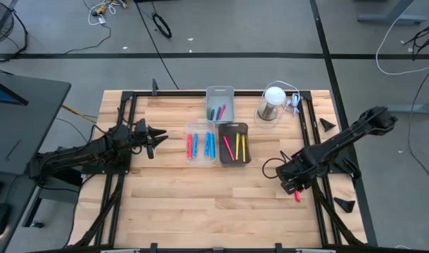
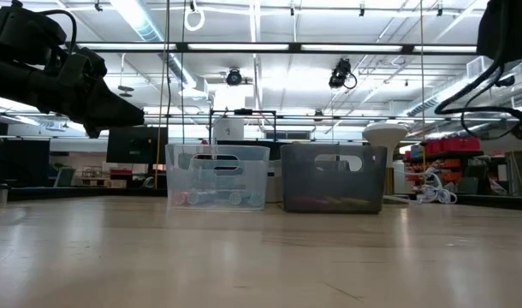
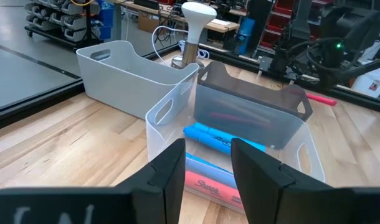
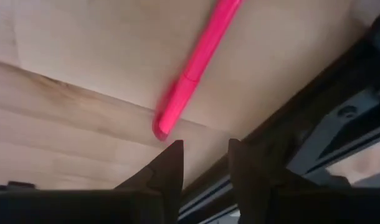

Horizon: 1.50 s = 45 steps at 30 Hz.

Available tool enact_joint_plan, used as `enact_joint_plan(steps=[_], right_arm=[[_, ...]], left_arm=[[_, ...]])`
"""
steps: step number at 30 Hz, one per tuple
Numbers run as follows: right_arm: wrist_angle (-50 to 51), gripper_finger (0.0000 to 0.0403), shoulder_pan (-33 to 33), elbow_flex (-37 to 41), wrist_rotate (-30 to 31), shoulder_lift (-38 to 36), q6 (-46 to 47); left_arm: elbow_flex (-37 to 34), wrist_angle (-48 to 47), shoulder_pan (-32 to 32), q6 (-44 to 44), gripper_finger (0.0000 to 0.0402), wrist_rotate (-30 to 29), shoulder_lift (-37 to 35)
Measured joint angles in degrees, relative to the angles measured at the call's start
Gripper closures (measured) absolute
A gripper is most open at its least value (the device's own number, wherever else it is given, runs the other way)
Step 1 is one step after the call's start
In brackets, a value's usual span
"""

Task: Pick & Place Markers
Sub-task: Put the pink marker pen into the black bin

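Pink marker (image 4: 196, 65) flat on table, uncapped end unclear.

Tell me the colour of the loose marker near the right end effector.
Pink marker; right wrist view shows it best.

Wood table (image 1: 200, 204): 3 bins (image 1: 201, 143), lamp (image 1: 273, 102), pink marker (image 1: 297, 196)

Bright overhead tube lights, blurred close marker (image 4: 196, 62)
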<state>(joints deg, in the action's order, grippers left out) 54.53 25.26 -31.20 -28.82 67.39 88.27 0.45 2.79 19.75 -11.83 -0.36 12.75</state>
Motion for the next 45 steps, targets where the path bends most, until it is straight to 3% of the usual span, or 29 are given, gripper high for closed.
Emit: enact_joint_plan(steps=[8, 16, 32, 45], right_arm=[[-9.5, 0.0278, 0.0, 0.0, -0.1, 4.6, 3.9], [-6.3, 0.0278, 0.0, 0.0, 3.8, 5.5, 10.5], [-13.4, 0.0282, -0.1, 5.0, 5.1, 5.5, 21.0], [-21.1, 0.0380, -3.8, 4.8, 7.1, 7.2, 18.7]], left_arm=[[0.0, 0.0, 0.0, 0.0, 0.0266, 0.0, 0.0], [0.0, 0.0, 0.0, 0.0, 0.0266, 0.0, 0.0], [0.0, 0.0, 0.0, 0.0, 0.0266, 0.0, 0.0], [0.0, 0.0, 0.0, 0.0, 0.0266, 0.0, 0.0]])
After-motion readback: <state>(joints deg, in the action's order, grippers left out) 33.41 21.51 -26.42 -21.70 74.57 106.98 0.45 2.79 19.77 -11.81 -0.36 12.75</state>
